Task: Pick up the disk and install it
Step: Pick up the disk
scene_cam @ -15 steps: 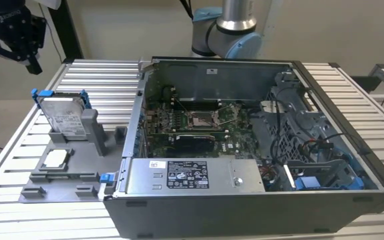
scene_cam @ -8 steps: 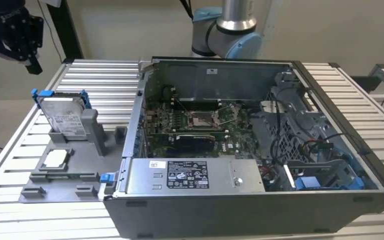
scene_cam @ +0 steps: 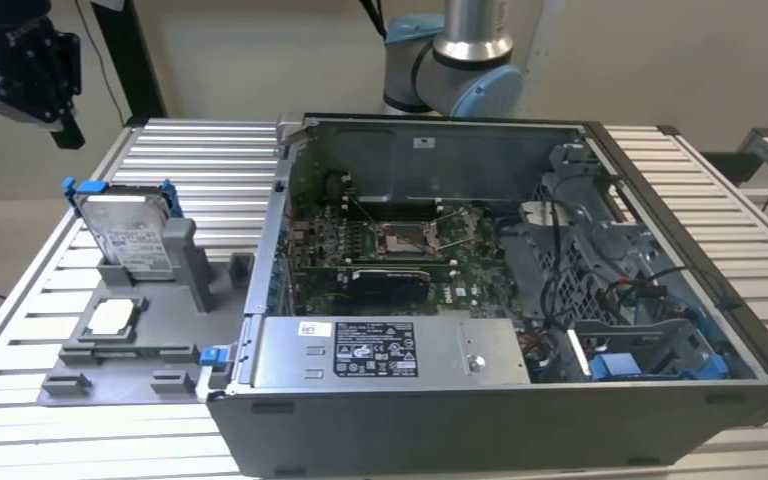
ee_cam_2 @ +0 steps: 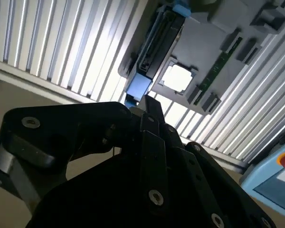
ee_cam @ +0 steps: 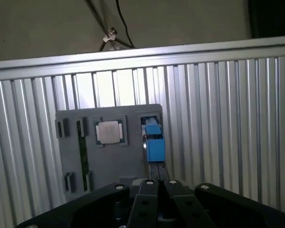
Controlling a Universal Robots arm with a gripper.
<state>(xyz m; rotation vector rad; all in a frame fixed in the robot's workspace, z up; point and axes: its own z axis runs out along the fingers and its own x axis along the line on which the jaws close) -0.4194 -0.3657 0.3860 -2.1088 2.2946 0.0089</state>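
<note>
The disk (scene_cam: 128,235), a silver drive with a white label in a blue bracket, stands upright on edge in a slot of the grey tray (scene_cam: 157,372) at the exterior view's left. My black gripper (scene_cam: 67,132) hangs high above and beyond it, well clear of the table. In both wrist views the fingers sit together with nothing between them. Beyond the gripper (ee_cam: 156,182) the disk (ee_cam: 154,142) appears edge-on with its blue bracket end toward me. The second wrist view has the gripper (ee_cam_2: 149,102) just short of the disk (ee_cam_2: 152,52).
An open computer case (scene_cam: 491,420) fills the table's middle, with a motherboard (scene_cam: 398,250), a grey power supply (scene_cam: 377,350) and a drive cage with blue clips (scene_cam: 618,365). A small square chip (scene_cam: 111,317) lies on the tray. A light-blue box with a red button (ee_cam_2: 275,175) sits off the table.
</note>
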